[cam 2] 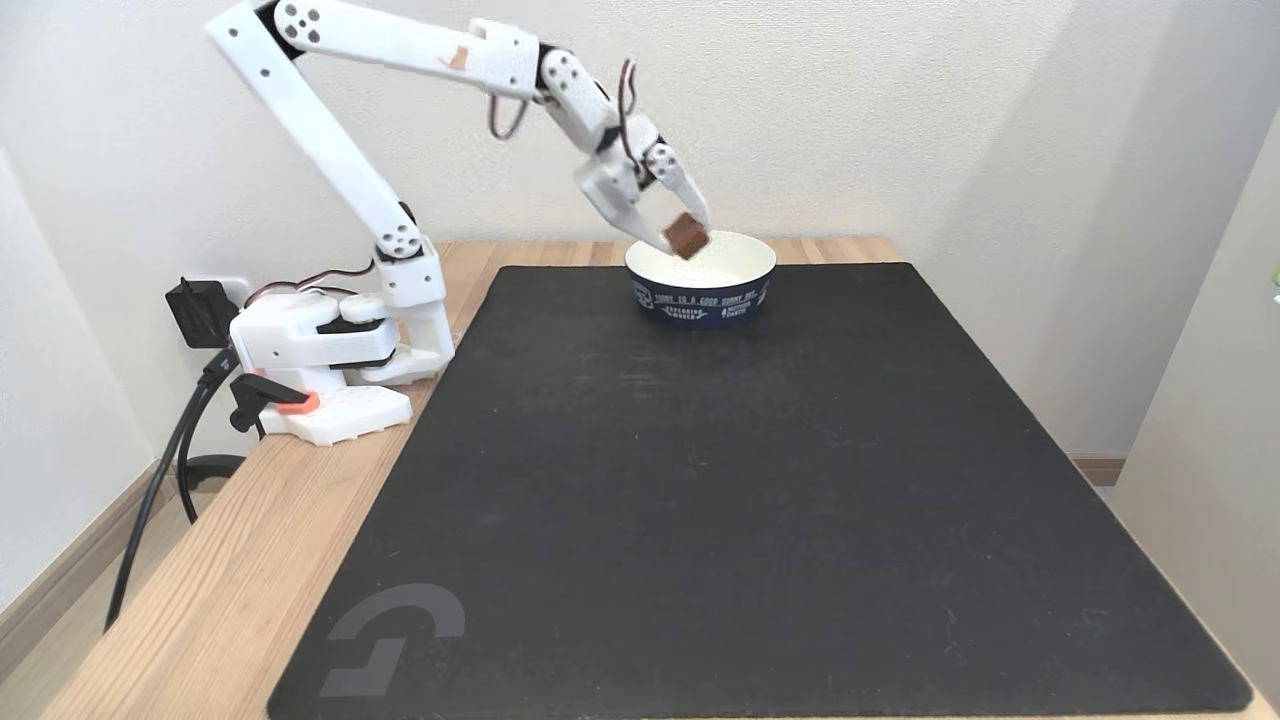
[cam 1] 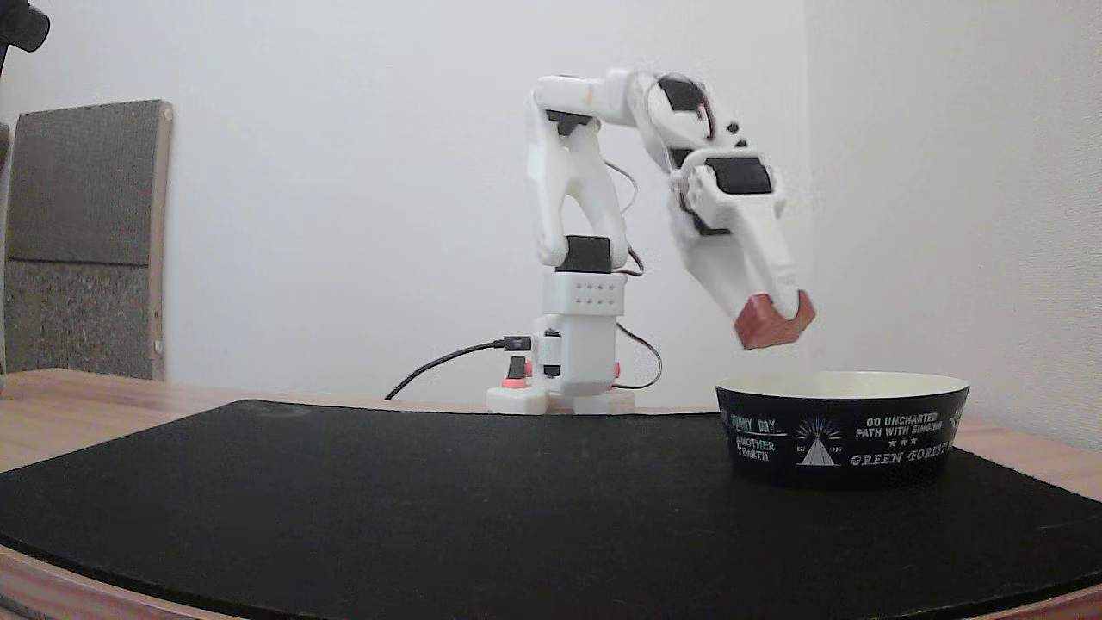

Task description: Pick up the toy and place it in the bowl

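The toy (cam 1: pixel 769 326), a small reddish block, hangs tilted in the air just above the bowl's rim, and in a fixed view from the front the toy (cam 2: pixel 686 237) sits over the bowl's left inner side. My gripper (cam 1: pixel 772 317) is shut on it, pointing down and to the right; the same gripper (cam 2: pixel 687 238) reaches from the white arm at the upper left. The bowl (cam 1: pixel 844 430) is black outside with white text and a triangle emblem; its cream inside shows on the bowl (cam 2: pixel 735 262) at the mat's far edge.
A large black mat (cam 2: pixel 760 480) covers most of the wooden table (cam 2: pixel 220 590). The arm's white base (cam 2: pixel 330 350) with cables stands at the table's left rear. White walls close in behind and to the right. A grey panel (cam 1: pixel 82 241) leans at the far left.
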Robot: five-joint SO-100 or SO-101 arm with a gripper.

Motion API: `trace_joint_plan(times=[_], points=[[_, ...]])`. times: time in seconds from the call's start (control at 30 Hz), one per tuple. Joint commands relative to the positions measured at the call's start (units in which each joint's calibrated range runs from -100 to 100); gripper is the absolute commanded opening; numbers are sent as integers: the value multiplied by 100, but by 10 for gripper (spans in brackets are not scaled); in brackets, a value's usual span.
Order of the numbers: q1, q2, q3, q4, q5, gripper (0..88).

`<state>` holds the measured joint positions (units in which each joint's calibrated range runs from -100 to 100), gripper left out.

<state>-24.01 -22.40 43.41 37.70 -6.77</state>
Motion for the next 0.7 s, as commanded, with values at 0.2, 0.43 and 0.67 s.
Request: trace_joint_plan(times=[0.2,0.43,0.67], points=[[-37,-274,765,-1085,186,376],[732,-1441,1089,-476,150,359],[1284,-4009,3162,-103,192,11]])
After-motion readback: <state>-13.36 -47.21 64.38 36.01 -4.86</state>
